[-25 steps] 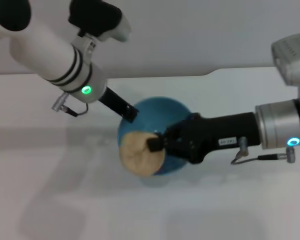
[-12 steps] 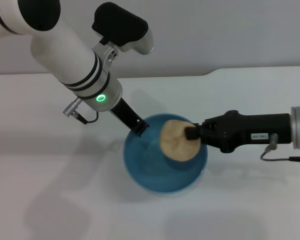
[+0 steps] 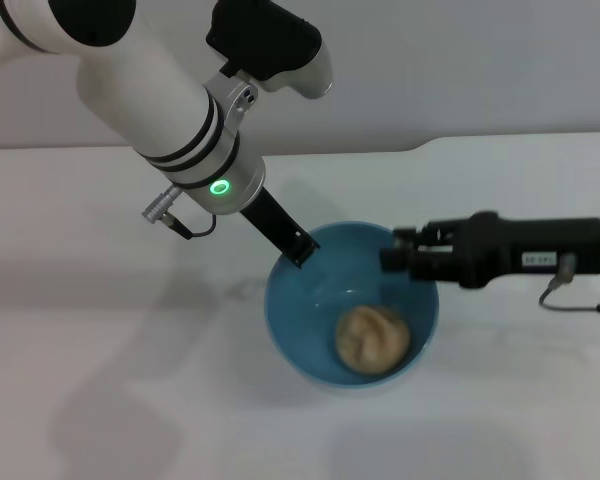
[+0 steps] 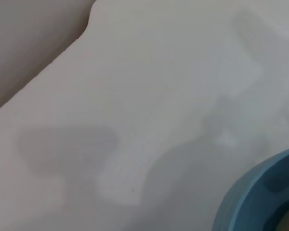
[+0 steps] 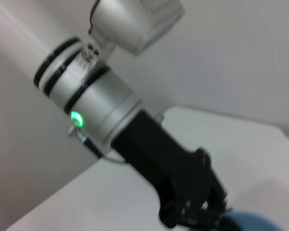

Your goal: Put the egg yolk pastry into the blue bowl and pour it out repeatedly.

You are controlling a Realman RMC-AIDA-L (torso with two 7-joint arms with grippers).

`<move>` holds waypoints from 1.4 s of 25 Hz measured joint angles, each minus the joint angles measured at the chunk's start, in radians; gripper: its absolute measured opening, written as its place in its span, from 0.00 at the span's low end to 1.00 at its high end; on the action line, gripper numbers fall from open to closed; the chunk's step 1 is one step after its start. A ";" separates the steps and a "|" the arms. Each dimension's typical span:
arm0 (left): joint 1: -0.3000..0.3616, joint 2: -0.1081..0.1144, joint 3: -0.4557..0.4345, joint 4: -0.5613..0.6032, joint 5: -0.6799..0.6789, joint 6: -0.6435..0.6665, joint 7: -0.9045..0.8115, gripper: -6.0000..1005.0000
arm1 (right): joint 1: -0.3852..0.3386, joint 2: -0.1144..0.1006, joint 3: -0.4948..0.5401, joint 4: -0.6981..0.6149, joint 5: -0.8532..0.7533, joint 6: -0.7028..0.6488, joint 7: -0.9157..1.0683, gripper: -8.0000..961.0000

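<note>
- Nearest the robot, inside the bowl (image 3: 352, 305), the pastry (image 3: 374, 339) lies loose on the near-right part of the floor, touching no pincer.
- Pastry appearance: small, round, pale tan, matte, with faint creases on top; far smaller than the bowl.
- Bowl appearance: round, deep, glossy sky-blue, plain inside, upright on the white surface (image 3: 100, 300).
- Risk, pour step: the pastry is light and round. A fast tilt would likely send it rolling across the surface, beyond easy reach.
- Risk, bowl hold: the left pincer (image 3: 298, 248) sits at the far-left rim and appears clamped on it. One rim grip on a glossy wall could slip or let the bowl swing during tilting.
- Risk, collision: the right pincer (image 3: 392, 259) hovers just over the far-right rim, empty, with its jaws apart as far as can be judged. If the bowl tilts toward it, rim and pincer may strike.
- Left wrist view: only a bowl edge and bare surface show; no fingers visible.
</note>
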 joint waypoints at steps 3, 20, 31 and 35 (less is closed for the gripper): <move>0.000 0.000 0.002 -0.001 0.007 0.007 -0.002 0.01 | -0.012 0.002 0.065 -0.016 0.038 -0.004 0.001 0.34; 0.108 0.000 0.118 -0.026 0.108 0.519 0.005 0.01 | -0.224 0.002 0.421 0.333 0.501 -0.025 -0.173 0.63; 0.350 -0.009 0.381 -0.109 0.245 1.134 0.006 0.01 | -0.256 0.002 0.438 0.409 0.496 -0.029 -0.178 0.63; 0.415 -0.011 0.443 -0.065 0.254 1.410 0.061 0.01 | -0.252 0.003 0.438 0.430 0.495 -0.030 -0.179 0.63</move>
